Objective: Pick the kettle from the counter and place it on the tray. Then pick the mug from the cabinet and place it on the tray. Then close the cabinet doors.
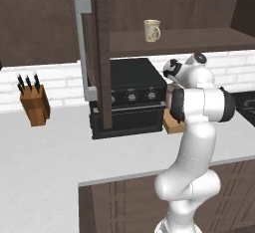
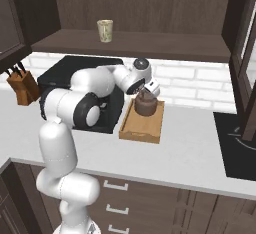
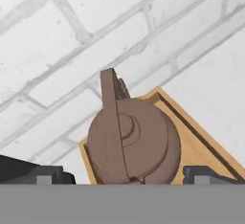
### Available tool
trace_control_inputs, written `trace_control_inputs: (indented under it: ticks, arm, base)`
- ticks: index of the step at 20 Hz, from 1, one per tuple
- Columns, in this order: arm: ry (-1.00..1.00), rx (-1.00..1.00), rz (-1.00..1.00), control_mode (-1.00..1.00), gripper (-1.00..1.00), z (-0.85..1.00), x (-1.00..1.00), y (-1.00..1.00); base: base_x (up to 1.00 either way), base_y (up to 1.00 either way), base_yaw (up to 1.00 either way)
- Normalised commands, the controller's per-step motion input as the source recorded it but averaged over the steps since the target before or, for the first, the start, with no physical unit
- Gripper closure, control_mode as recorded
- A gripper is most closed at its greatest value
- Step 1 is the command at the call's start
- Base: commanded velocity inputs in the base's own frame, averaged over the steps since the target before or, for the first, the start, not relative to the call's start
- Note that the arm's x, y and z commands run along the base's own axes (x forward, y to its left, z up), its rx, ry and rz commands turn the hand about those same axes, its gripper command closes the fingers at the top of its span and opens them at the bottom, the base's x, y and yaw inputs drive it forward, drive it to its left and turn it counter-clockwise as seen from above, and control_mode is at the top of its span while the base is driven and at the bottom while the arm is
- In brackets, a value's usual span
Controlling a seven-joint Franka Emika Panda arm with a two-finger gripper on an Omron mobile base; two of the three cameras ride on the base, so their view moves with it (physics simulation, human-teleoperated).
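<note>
The kettle point(image 2: 144, 105) sits on the tray point(image 2: 145, 127), toward the tray's far end near the brick wall; the claw point(image 2: 148, 91) hangs just above it with its jaws spread wide to either side of the kettle's body, released and gripping nothing; in the hand view the two dark fingertips point(image 3: 42, 174) stand well apart at the bottom, with the brown kettle point(image 3: 139, 139) between them and its arched handle running across its top; the tray's point(image 3: 203, 146) raised orange-brown rim frames the kettle on the white counter point(image 3: 217, 74). Outward, the tray lies on the counter point(image 2: 190, 153) just beside the black oven box point(image 2: 65, 73); the white arm reaches over that box from the base; above, the cream mug point(image 2: 105, 30) stands upright on the shelf of the cabinet point(image 2: 150, 43), whose door point(image 1: 94, 53) hangs open with its grey bar handle point(image 1: 82, 48) showing; a wooden knife block point(image 1: 35, 105) stands on the counter well to the left.
</note>
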Motion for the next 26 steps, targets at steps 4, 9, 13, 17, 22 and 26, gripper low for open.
trace_control_inputs:
  ticks: [4,9,13,17,22,26]
  arm:
    - [-0.04,-0.1,0.0,-1.0,-1.0,0.49,-0.69,-0.07]
    - [-0.11,-0.09,0.0,-1.0,-1.0,0.63,-0.68,-0.07]
    - [-0.15,-0.04,0.0,-1.0,-1.0,0.85,-0.73,-0.01]
    - [-0.18,0.0,0.0,-1.0,-1.0,0.93,-0.79,0.0]
    - [-0.01,0.0,0.05,-1.0,-1.0,0.43,-0.23,0.0]
    - [0.0,0.0,0.0,-1.0,-1.0,0.0,0.0,0.0]
  base:
    - [0.0,0.0,0.0]
    - [0.0,0.0,0.0]
    - [0.0,0.0,0.0]
    - [0.0,0.0,0.0]
    - [0.0,0.0,0.0]
    - [0.0,0.0,0.0]
